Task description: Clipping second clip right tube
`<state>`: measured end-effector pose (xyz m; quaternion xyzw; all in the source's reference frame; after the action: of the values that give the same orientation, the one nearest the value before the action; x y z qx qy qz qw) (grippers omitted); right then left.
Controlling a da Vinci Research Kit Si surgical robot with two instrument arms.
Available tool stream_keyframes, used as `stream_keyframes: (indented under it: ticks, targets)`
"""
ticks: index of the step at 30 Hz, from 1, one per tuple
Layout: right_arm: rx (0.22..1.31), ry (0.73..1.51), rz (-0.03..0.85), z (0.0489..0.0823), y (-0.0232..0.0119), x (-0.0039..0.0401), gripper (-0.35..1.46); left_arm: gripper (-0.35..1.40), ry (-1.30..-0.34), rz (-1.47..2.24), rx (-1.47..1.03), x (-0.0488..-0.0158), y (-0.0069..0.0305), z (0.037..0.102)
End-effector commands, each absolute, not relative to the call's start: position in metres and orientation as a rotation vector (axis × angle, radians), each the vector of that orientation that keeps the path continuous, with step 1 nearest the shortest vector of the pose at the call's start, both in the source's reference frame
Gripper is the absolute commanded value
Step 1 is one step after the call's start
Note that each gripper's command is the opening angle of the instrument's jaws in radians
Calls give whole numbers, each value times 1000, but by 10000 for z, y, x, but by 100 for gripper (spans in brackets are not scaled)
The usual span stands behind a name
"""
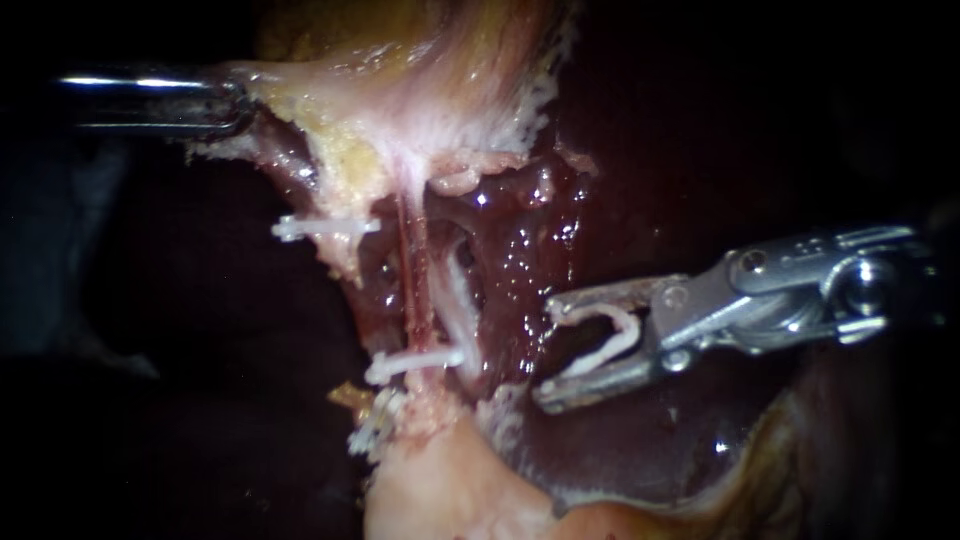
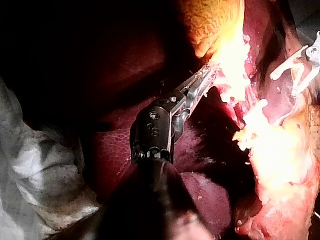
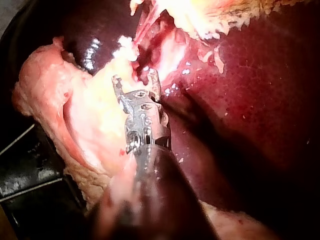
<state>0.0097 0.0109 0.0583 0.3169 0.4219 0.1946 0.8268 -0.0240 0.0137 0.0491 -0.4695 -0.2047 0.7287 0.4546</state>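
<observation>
Two tubes run down from the pale gallbladder (image 1: 400, 70): a thin red one (image 1: 413, 270) and, to its right, a paler one (image 1: 458, 300). A white clip (image 1: 415, 362) lies across their lower end. Another white clip (image 1: 322, 228) sits higher on the tissue to the left. My right instrument (image 1: 548, 350) stands to the right of the tubes, apart from them, its jaws wide with a white open clip (image 1: 612, 338) seated between them. My left instrument (image 1: 240, 100) is shut on the gallbladder's edge at the upper left, as the left wrist view confirms (image 2: 207, 77).
Dark red wet liver (image 1: 620, 150) lies behind and to the right of the tubes. Pale fatty tissue (image 1: 450, 490) bulges below them. In the right wrist view my right instrument (image 3: 136, 80) lies over pale tissue (image 3: 75, 115) beside the liver (image 3: 260, 100).
</observation>
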Motion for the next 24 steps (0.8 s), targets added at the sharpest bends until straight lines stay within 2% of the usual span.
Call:
stream_keyframes:
  ticks: [1,8,13,24]
  targets:
    - [671,904,421,585,110,101,49,-35,-505,1798,-1158,-240,137,491]
    - [690,911,490,599,114,122,49,-35,-504,1798,-1158,-241,137,491]
    - [690,919,507,610,113,136,49,-35,-504,1798,-1158,-241,137,492]
    - [744,995,561,626,114,160,49,-35,-504,1798,-1158,-241,137,492]
